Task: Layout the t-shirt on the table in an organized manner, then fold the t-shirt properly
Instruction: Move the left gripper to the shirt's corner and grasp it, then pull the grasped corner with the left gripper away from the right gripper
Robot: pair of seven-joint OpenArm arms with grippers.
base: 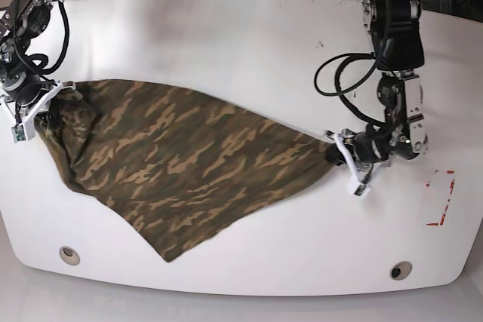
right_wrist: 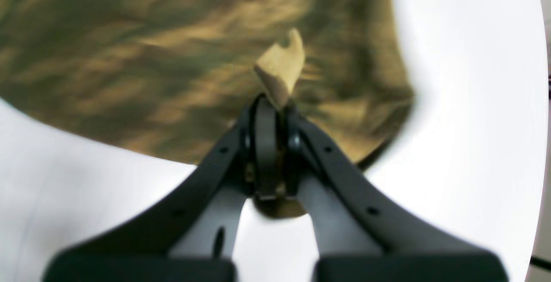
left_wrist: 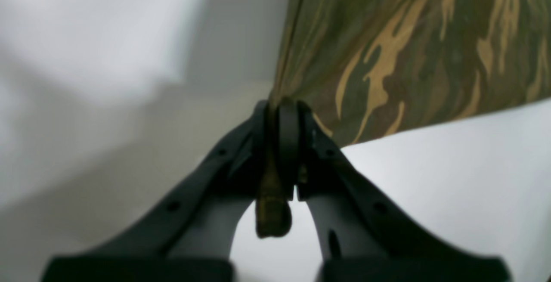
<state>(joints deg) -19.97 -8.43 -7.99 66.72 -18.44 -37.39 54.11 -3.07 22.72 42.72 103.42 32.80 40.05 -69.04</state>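
The camouflage t-shirt [base: 189, 164] lies stretched across the white table [base: 249, 58], pulled out between both arms. My left gripper [left_wrist: 282, 107], on the right side in the base view [base: 336, 152], is shut on a corner of the t-shirt [left_wrist: 409, 49]; a bunch of cloth pokes out between its fingers. At the table's left edge my right gripper [right_wrist: 271, 101] is shut on the other end of the t-shirt [right_wrist: 172, 58], with a tan fold sticking up past its tips. In the base view this gripper [base: 47, 115] sits at the cloth's upper left corner.
A red-and-white tape mark [base: 441, 197] lies right of the left arm. Two round grommet holes [base: 69, 254] [base: 401, 270] sit near the front edge. Cables [base: 343, 73] hang off the left arm. The table's rounded edge [right_wrist: 538, 101] runs close by the right gripper.
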